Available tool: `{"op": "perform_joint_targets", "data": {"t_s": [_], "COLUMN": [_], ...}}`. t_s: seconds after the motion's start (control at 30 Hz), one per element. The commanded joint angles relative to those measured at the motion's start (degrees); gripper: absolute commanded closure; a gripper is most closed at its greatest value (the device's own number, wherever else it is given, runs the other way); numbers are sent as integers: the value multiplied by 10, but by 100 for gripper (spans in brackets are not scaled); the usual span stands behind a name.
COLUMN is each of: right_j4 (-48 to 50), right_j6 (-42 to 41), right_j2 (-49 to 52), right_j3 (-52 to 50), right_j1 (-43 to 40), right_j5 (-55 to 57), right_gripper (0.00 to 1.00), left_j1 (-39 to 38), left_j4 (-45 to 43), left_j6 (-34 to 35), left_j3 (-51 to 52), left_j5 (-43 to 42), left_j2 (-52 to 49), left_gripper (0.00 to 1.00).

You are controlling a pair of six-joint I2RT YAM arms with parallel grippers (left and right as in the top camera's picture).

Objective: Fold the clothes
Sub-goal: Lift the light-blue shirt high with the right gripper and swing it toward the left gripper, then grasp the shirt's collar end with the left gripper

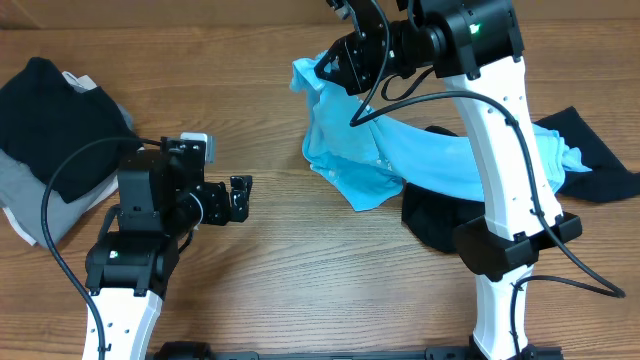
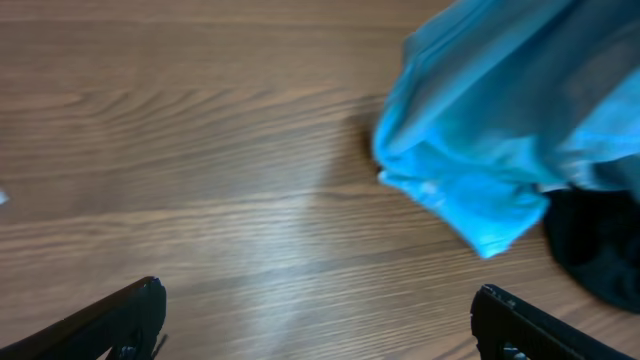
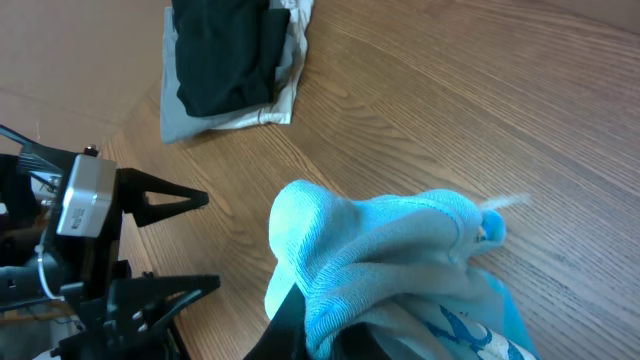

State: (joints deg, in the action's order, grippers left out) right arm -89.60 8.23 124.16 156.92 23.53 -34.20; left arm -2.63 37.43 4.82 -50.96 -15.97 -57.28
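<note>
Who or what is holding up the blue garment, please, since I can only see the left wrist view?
Observer: The right gripper is shut on the blue garment and holds its far end raised off the table.
Operator: Thank you. Is anything folded already?
Observer: Yes. A folded stack, with a black garment on top, lies at the table's left edge, outside your view and to the left of the open left gripper.
</note>
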Motion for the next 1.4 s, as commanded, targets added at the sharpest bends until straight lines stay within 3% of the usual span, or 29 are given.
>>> {"op": "perform_joint_targets", "data": {"t_s": [0.0,0.17,0.2,0.27,0.4,0.47,0.57,0.73,0.87,1.03,1.2,1.37], "right_j4": [7,54,77,121,176,164,123,56,-13,-58,-68,-68], "right_j6": [8,8,8,-6,-9,-15,-111,-190,-221,-220,-215,-215], "right_j2": [-6,-6,-6,-6,-6,-6,-28,-73,-82,-82,-82,-82], "right_j3": [-19,-85,-113,-155,-216,-218,-210,-210,-210,-211,-211,-211], "right_j1": [13,39,47,62,83,83,47,-63,-175,-263,-278,-278], "right_j5": [-2,-2,-2,-2,4,71,245,331,325,298,296,296], "right_gripper": [95,92,86,84,71,67,63,60,58,57,57,57], "left_j1": [-4,-4,-4,-4,-4,-6,-24,-59,-65,-65,-65,-87], "left_j4": [-10,-8,-7,-9,-22,-24,-20,14,22,-47,-119,-152], "left_j6": [16,16,16,16,16,14,12,47,117,134,134,141], "left_j3": [-14,-14,-14,-14,-14,-14,-13,-12,-12,-12,-12,-12], "left_j5": [-60,-62,-61,-61,-61,-61,-46,-5,-1,-8,-21,-21], "left_j2": [-13,-48,-60,-74,-80,-80,-81,-123,-231,-356,-425,-471], "left_gripper": [0,0,0,0,0,0,0,0,0,2,11,27]}}
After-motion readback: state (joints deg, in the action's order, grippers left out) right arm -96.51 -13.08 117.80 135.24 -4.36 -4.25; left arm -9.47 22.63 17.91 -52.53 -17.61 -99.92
